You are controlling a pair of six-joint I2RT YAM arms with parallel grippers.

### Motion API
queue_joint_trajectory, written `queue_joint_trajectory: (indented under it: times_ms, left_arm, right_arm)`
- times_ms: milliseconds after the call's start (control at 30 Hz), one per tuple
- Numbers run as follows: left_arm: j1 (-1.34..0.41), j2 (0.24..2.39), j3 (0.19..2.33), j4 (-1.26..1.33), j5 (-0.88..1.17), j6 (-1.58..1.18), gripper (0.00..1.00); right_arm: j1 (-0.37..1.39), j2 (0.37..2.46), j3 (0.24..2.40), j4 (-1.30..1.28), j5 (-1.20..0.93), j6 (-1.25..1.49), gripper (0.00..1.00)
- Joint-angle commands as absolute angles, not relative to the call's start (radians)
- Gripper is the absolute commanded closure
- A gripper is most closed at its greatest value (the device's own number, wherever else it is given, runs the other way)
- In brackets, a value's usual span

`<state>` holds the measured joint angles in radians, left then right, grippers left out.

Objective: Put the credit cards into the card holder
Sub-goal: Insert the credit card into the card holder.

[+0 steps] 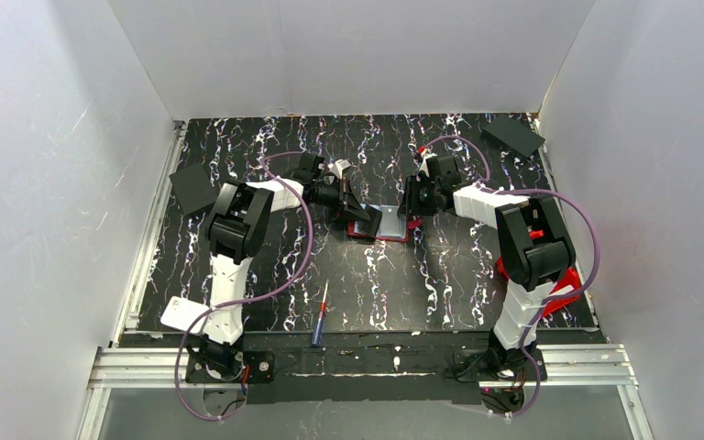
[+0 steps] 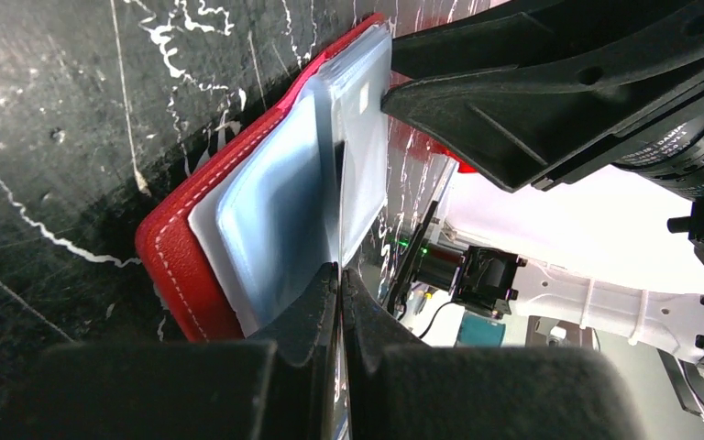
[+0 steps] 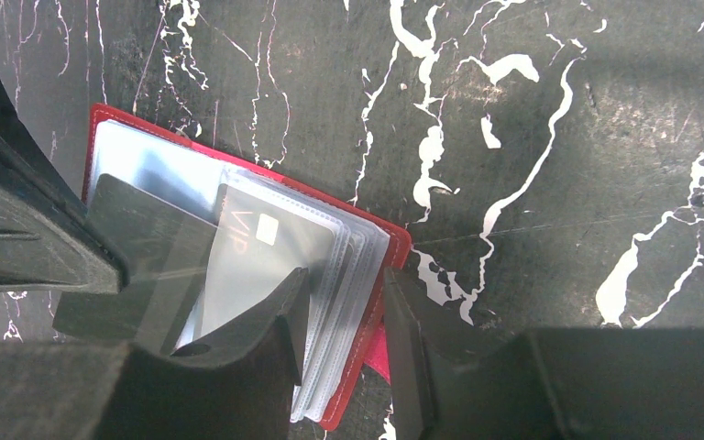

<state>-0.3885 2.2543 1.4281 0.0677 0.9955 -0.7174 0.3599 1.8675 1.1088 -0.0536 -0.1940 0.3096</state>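
Top external, card holder (image 1: 387,223) lying crosswise, right claw (image 3: 346,280) straddling its edge, left claw (image 2: 339,275) pinching credit card (image 3: 147,257).

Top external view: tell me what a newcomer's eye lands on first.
The open red card holder in the middle of the table draws the eye. The left gripper is shut on a dark card at its sleeves, while the right gripper straddles its opposite edge.

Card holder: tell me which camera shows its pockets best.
Right wrist: it looks straight down on the open card holder, clear pockets fanned, one credit card inside. Left wrist sees it edge-on, partly blocked. Top view shows only a small, distant patch.
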Motion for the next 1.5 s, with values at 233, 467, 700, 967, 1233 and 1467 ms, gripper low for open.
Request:
queue_joint_trajectory:
  times_ms: [233, 467, 700, 967, 1233, 1467]
  left_arm:
    - [-0.394, 2.295, 1.485, 0.133, 1.008, -0.746, 1.00]
    - [-0.400, 2.301, 1.454, 0.229, 0.975, -0.809, 1.00]
    - [-0.417, 2.290, 1.394, 0.314, 0.930, -0.867, 1.00]
    - [-0.422, 2.262, 1.310, 0.409, 0.859, -0.930, 1.00]
    - [-0.451, 2.252, 1.288, 0.472, 0.835, -0.997, 1.00]
    - [-0.461, 2.191, 1.244, 0.446, 0.794, -1.007, 0.72]
  right_arm:
    - [0.357, 1.959, 1.051, -0.169, -0.109, 0.252, 0.59]
    - [0.357, 1.958, 1.051, -0.170, -0.110, 0.253, 0.59]
    - [0.357, 1.960, 1.052, -0.169, -0.115, 0.255, 0.59]
    - [0.357, 1.957, 1.046, -0.165, -0.118, 0.256, 0.59]
    - [0.357, 1.954, 1.043, -0.164, -0.123, 0.258, 0.59]
    - [0.357, 1.943, 1.044, -0.167, -0.121, 0.255, 0.59]
